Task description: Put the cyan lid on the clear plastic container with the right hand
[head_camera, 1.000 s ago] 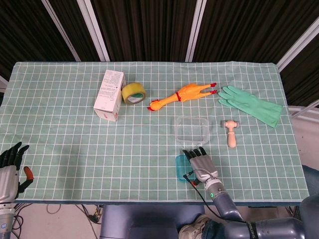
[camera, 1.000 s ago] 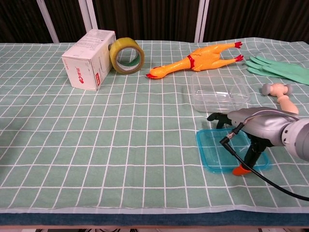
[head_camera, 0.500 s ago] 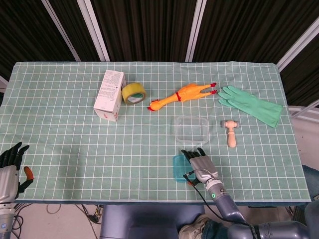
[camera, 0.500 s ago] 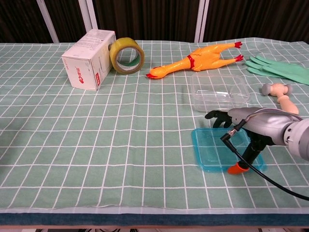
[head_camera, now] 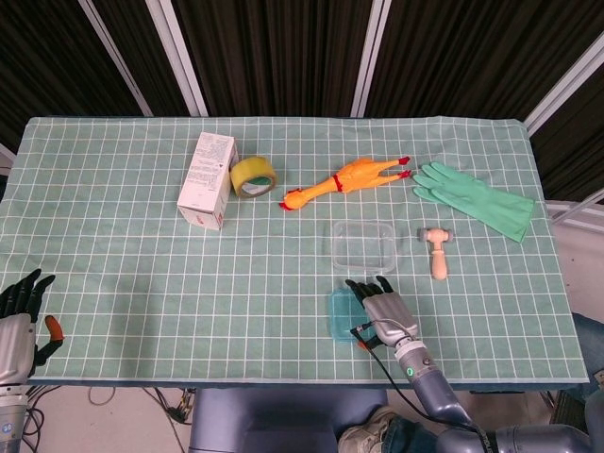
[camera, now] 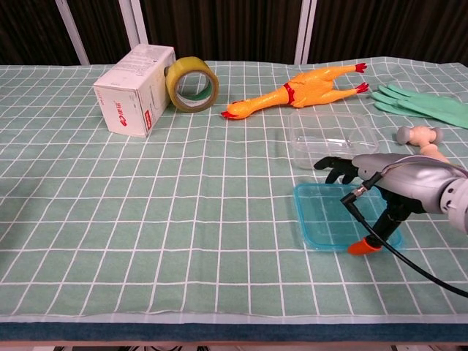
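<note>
Holding my right hand over the cyan lid, fingers bent, thumb at its near edge; grip: cannot tell; lid beside the clear plastic container, uncovered; placement outstanding.

Container sitting mid-bench, lid just before it under the right hand, mallet lying right of it, glove resting behind-right, chicken toy lying behind, tape and box sitting behind-left.
</note>
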